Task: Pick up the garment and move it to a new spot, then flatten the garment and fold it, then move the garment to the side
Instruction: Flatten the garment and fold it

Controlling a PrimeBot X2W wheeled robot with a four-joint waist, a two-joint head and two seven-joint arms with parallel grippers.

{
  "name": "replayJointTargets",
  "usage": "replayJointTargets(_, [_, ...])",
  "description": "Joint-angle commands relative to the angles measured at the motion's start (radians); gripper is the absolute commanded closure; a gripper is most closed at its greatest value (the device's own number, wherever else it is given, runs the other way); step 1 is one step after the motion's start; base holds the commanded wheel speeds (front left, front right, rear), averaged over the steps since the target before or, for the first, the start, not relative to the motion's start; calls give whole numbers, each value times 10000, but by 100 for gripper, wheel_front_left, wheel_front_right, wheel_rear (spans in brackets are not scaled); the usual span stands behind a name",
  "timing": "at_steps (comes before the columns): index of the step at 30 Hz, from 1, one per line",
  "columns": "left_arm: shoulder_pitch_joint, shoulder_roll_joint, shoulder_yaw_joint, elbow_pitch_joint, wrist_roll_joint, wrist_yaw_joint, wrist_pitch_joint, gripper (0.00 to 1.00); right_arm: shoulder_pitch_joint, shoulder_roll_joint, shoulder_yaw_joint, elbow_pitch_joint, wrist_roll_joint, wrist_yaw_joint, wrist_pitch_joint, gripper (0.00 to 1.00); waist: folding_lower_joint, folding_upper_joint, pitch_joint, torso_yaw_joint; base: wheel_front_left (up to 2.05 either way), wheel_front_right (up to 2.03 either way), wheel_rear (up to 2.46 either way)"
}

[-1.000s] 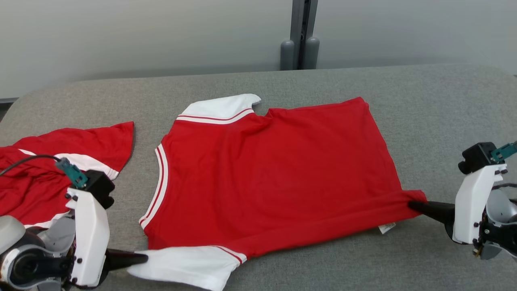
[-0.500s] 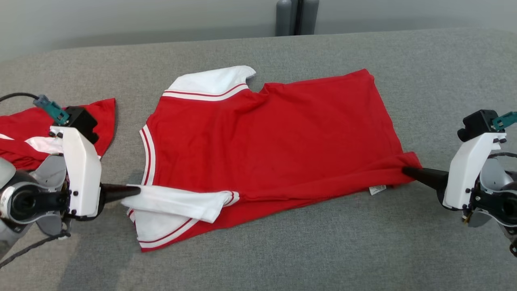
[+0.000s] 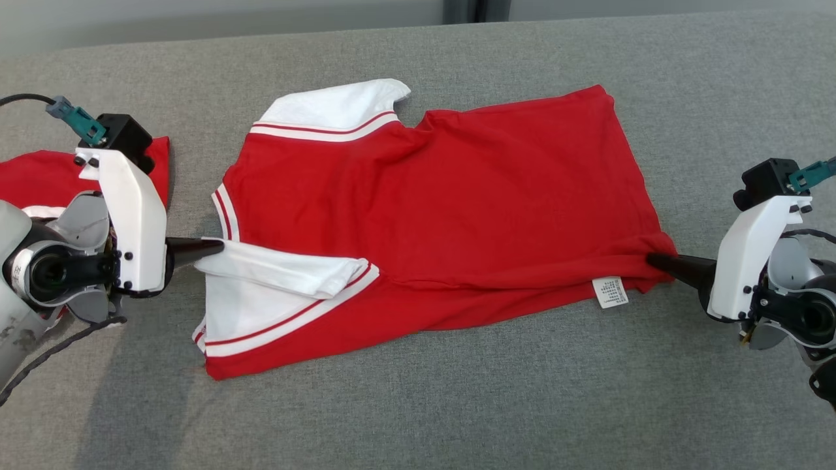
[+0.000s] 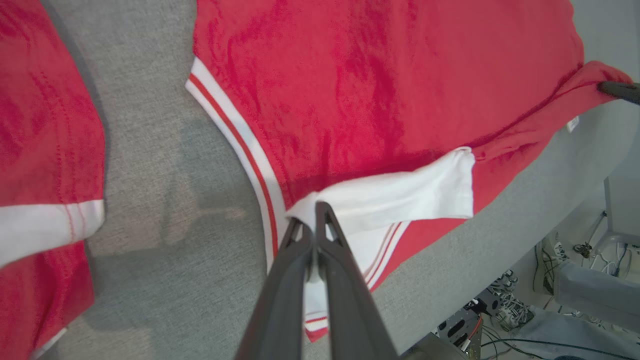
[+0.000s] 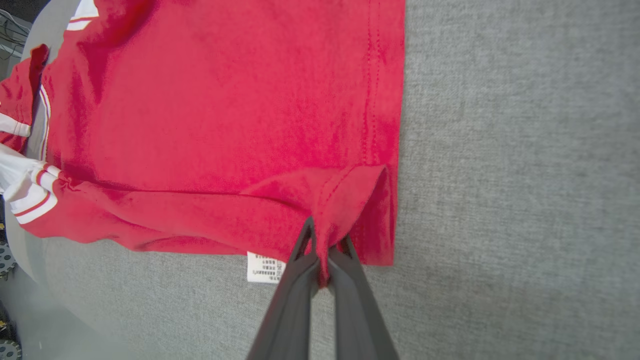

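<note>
Red cloth with white trim: our garment [image 3: 444, 196] lies spread across the middle of the grey counter [image 3: 457, 418], with the collar end toward our left and the hem toward our right. Our left tool [image 3: 219, 246] is pinched shut on the white near sleeve [image 3: 287, 274], which is lifted and folded in over the red body. Beneath it a white panel with a red stripe shows. Our right tool [image 3: 650, 260] is clamped tight on the near corner of the hem, where the fabric bunches into a small ridge between the fingers. A long crease runs along the near side from one grip to the other, and that edge is turned over onto the body. A white care label [image 3: 609, 292] sticks out just beside the right grip. The far sleeve [image 3: 339, 104] lies flat on the counter. A second red-and-white garment [image 3: 32, 179] lies crumpled at the counter's left end, apart from ours and partly behind our left wrist.
</note>
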Motion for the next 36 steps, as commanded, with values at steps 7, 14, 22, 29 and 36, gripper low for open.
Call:
replayJointTargets(7, [-387,-408,56,841,253,-270,-369,100,81,361,-459,-160,-455,1,248,100,0,-1,25,-47,0,0,0])
replayJointTargets(14, [-410,-667,-19,1357,433,-369,-602,17,215,634,-790,-289,-794,1,268,53,0,-1,-4,-85,0,0,0])
replayJointTargets(22, [-257,-738,-3,1439,620,-400,-1179,0,455,914,-1165,-478,-1051,1,-284,0,0,-1,-551,-33,0,0,0])
replayJointTargets(29, [329,-397,322,1024,1111,-378,-3435,0,984,1057,-1693,-741,-1453,1,-2269,0,0,-1,-1337,71,0,0,0])
replayJointTargets(36, [1537,-323,691,869,2137,250,-6876,0,1970,1391,-2167,-864,-2295,1,-5389,0,0,-1,-2112,162,0,0,0])
